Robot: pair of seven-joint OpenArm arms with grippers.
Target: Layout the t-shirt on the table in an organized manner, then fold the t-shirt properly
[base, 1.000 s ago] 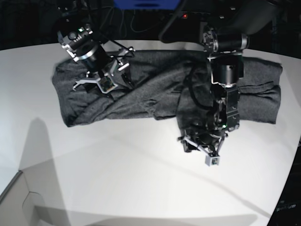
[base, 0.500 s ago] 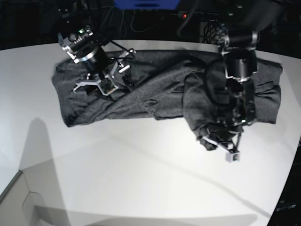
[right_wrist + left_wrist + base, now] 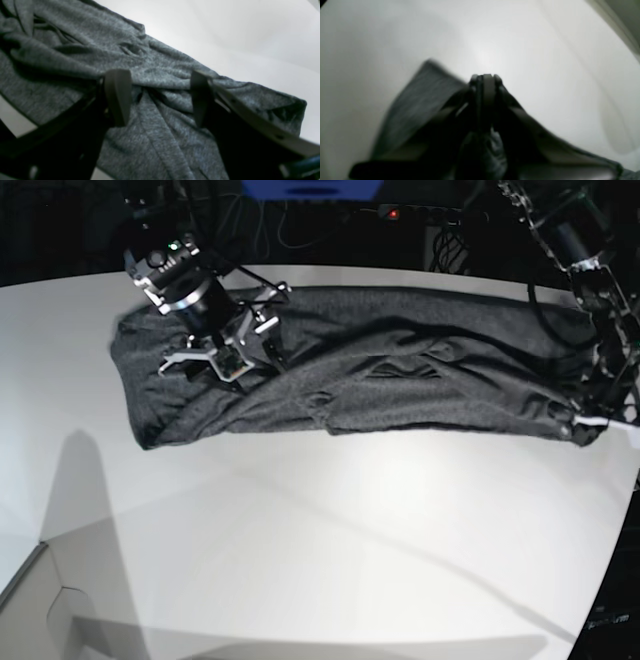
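The table [image 3: 300, 550], a broad white top, fills most of the base view, and the t-shirt [image 3: 380, 380] is spread across its upper half as a long, creased grey band running from the upper left to the right edge of the frame. The step in hand is judged to be the laying-out, with the folding not yet begun: diagonal wrinkles are seen through the middle and the left end is bunched. At the right edge of the base view the left gripper [image 3: 597, 420] is clenched on the shirt's end, and in the left wrist view its jaws are seen pressed together with grey cloth trailing from them over the white top. At the upper left the right gripper [image 3: 215, 352] is held over the bunched end with its jaws spread wide and nothing between them; in the right wrist view the fingers [image 3: 117, 96] are seen straddling a ridge of cloth. For the step to be done well, the left end is best pinned or gripped before tension is applied, so that the shirt is drawn flat, not dragged whole, and the pull is best kept low and level so that the hem is not lost from the clenched jaws.
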